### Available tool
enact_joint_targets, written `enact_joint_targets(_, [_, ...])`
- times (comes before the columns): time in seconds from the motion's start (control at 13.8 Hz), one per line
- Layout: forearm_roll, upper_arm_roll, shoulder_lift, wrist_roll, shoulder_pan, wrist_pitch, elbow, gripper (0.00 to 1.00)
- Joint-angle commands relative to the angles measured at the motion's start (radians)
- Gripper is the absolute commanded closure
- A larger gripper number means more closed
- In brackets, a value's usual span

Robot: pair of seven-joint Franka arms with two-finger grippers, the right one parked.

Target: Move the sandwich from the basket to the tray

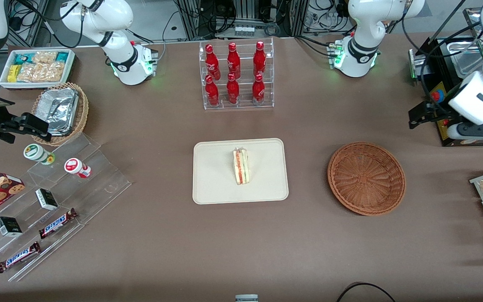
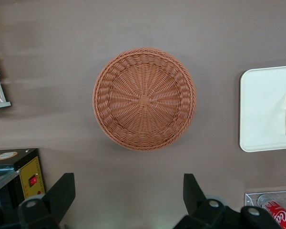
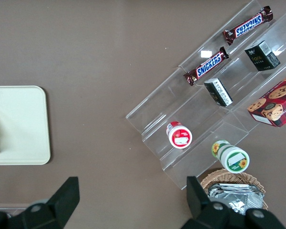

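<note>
the sandwich (image 1: 241, 166) lies on the tray (image 1: 212, 188), so the basket (image 1: 366, 178) is empty. the gripper (image 2: 128, 198) hangs high above the basket, fingers (image 2: 62, 193) wide, holding nothing.

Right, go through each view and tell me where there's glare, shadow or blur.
Front view: even light, only soft shadows, foil containers glint, sandwich on the tray sharp. Left wrist view: basket crisp with a faint shadow round it, while the open gripper fingers are dark and slightly soft. Right wrist view: bright glint on the acrylic steps.
</note>
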Motion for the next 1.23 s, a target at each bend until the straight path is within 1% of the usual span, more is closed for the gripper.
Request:
enact_joint_targets(0.0, [-0.002, 0.001, -0.010, 0.008, 0.008, 0.003, 0.012, 0.00])
enact_joint_targets(0.14, [-0.004, 0.000, 0.022, 0.006, 0.007, -0.003, 0.057, 0.00])
enact_joint_targets(0.36, [0.015, 0.001, 0.009, 0.025, 0.005, -0.006, 0.057, 0.00])
enact_joint_targets(0.51, [0.030, 0.003, -0.020, 0.013, 0.005, -0.020, 0.017, 0.00])
enact_joint_targets(0.65, [0.053, 0.007, -0.027, 0.003, 0.005, -0.045, 0.008, 0.00])
enact_joint_targets(0.87, [0.045, 0.015, -0.023, -0.030, 0.002, -0.053, 0.016, 0.00])
enact_joint_targets(1.01, [0.050, 0.013, -0.017, -0.029, -0.001, -0.053, 0.028, 0.00])
enact_joint_targets(1.16, [0.038, 0.013, -0.019, -0.017, 0.003, -0.054, 0.039, 0.00])
